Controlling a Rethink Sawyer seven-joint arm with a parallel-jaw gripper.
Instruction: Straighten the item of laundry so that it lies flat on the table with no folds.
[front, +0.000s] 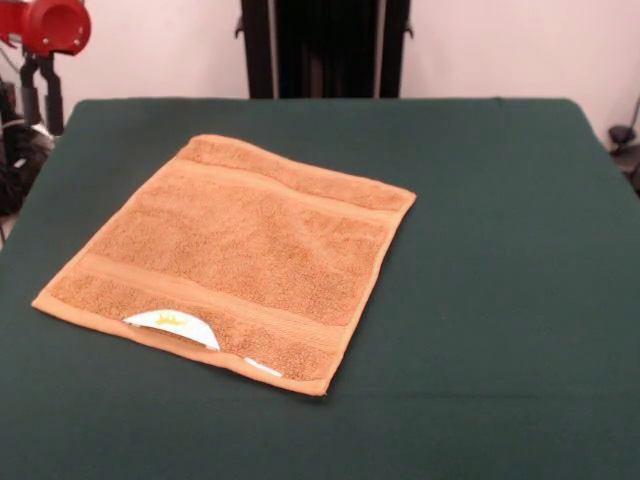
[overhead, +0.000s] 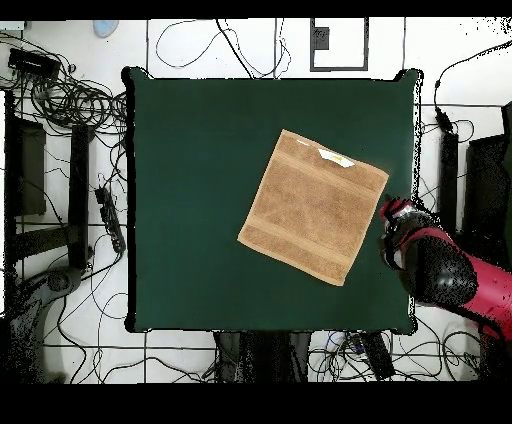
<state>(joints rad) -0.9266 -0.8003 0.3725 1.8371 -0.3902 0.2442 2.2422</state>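
Observation:
The orange-tan towel (front: 235, 255) lies spread out on the dark green table (front: 500, 250), left of centre and turned at an angle. I see no folds in it. Woven bands run near its far and near edges. Its white label with yellow print (front: 172, 325) lies on the near edge. From overhead the towel (overhead: 313, 205) sits right of the table's (overhead: 190, 200) centre, label (overhead: 335, 156) at its upper edge. The red and black arm's end, with the gripper (overhead: 396, 230), hangs over the table's right edge beside the towel's right corner, apart from it. It is open.
A red arm part (front: 45, 25) shows at the top left, off the table. The black pedestal (front: 325, 45) stands behind the far edge. Several cables (overhead: 70, 100) and black equipment (overhead: 30, 170) lie on the floor around the table.

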